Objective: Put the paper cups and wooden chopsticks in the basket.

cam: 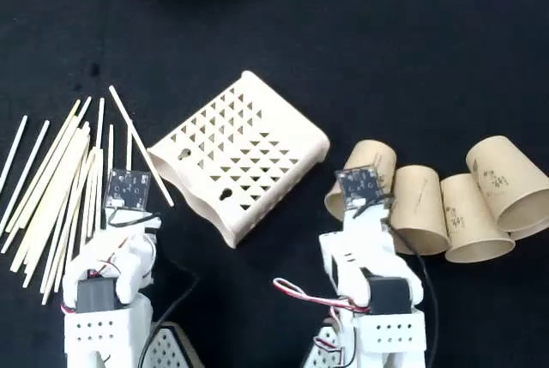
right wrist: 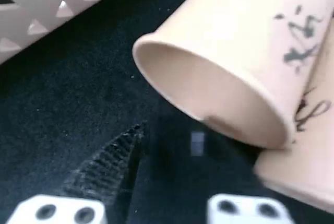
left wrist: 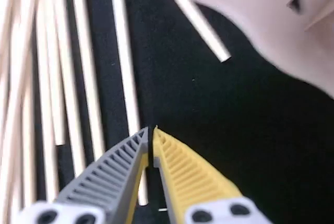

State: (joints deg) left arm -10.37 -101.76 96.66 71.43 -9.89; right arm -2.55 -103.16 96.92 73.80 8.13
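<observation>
The cream basket (cam: 240, 153) lies overturned mid-table, its perforated face up. Several wooden chopsticks (cam: 60, 184) are strewn at the left. My left gripper (cam: 129, 186) hovers over their right edge; in the left wrist view its grey and yellow fingertips (left wrist: 151, 134) meet, shut, just above one chopstick (left wrist: 124, 72). Several paper cups (cam: 467, 214) lie on their sides at the right. My right gripper (cam: 360, 184) is at the nearest cup (cam: 371, 166). In the right wrist view it (right wrist: 167, 138) stands open, with that cup's mouth (right wrist: 209, 96) right in front.
The basket's wall (left wrist: 271, 20) is close to the left gripper. One chopstick (cam: 141, 147) leans against the basket's left side. Black cloth covers the table, with bare room behind the basket. Cables and equipment sit beyond the far edge.
</observation>
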